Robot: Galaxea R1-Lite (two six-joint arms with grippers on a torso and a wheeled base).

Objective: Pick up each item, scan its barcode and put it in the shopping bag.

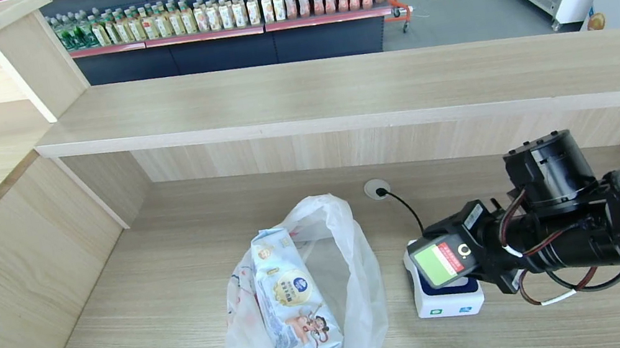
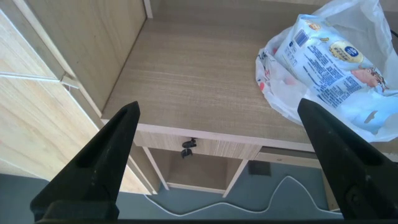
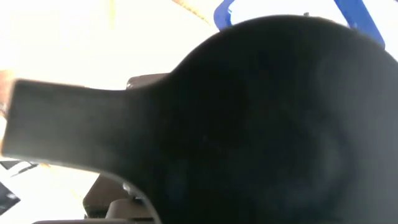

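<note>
A white plastic shopping bag (image 1: 359,279) lies open on the wooden counter (image 1: 153,326). A pale blue printed pack (image 1: 288,291) lies inside it. To its right stands a white and blue barcode scanner (image 1: 451,301). My right gripper (image 1: 456,256) hangs just above the scanner, shut on a small flat item with a green and red face (image 1: 441,262); its fingers are hidden behind the item. In the left wrist view my left gripper (image 2: 217,162) is open and holds nothing. It is over the counter's front edge, beside the bag (image 2: 277,93) and the pack (image 2: 336,62).
A black cable (image 1: 406,205) runs from a round grommet (image 1: 377,188) to the scanner. A raised ledge (image 1: 334,94) walls the back of the counter, and a wooden side panel (image 1: 19,279) closes its left. Bare counter lies left of the bag.
</note>
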